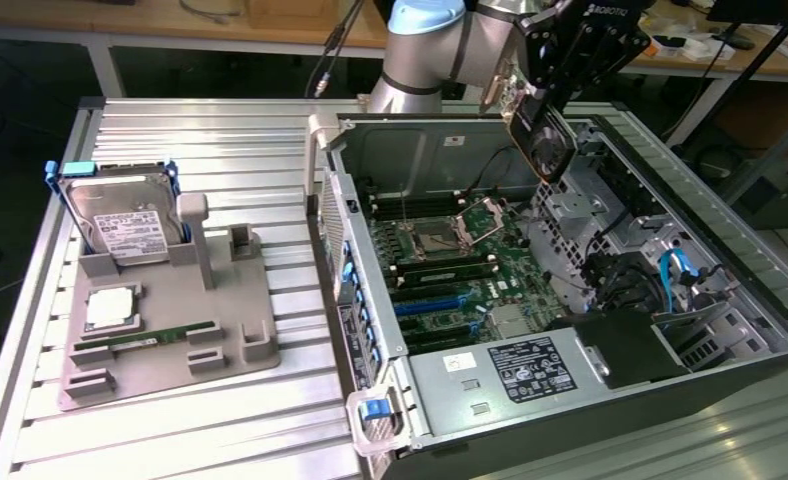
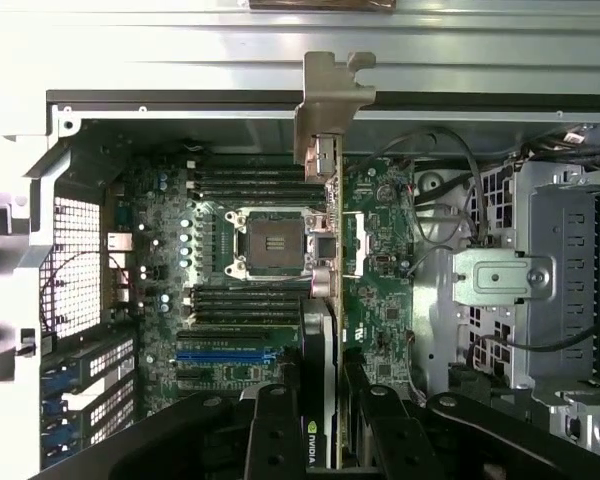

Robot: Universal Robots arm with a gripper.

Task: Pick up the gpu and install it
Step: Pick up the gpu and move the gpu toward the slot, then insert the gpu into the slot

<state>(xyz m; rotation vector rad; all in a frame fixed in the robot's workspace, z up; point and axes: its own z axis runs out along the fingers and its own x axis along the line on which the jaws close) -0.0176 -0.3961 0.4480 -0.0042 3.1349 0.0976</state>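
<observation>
One gpu (image 1: 544,145) clamped in the gripper (image 1: 546,95) above the open computer case (image 1: 367,250).
Exterior view: card tilted over the motherboard (image 1: 461,265); hard drive (image 1: 121,220) well apart, at the exterior view's left. Wrist view: card edge-on between black fingers (image 2: 275,430), metal bracket (image 2: 335,95) leading, CPU socket (image 2: 275,245) below.

The open computer case (image 1: 428,160) is lying on the counter (image 1: 207,130) toward its edge at the exterior view's right. The tray (image 1: 254,345) is sitting near the opposite edge, carrying the hard drive (image 1: 125,222) behind the memory stick (image 1: 147,338). The gpu (image 1: 545,145), in the pincer (image 1: 544,95), is hanging over the case's far end.
</observation>
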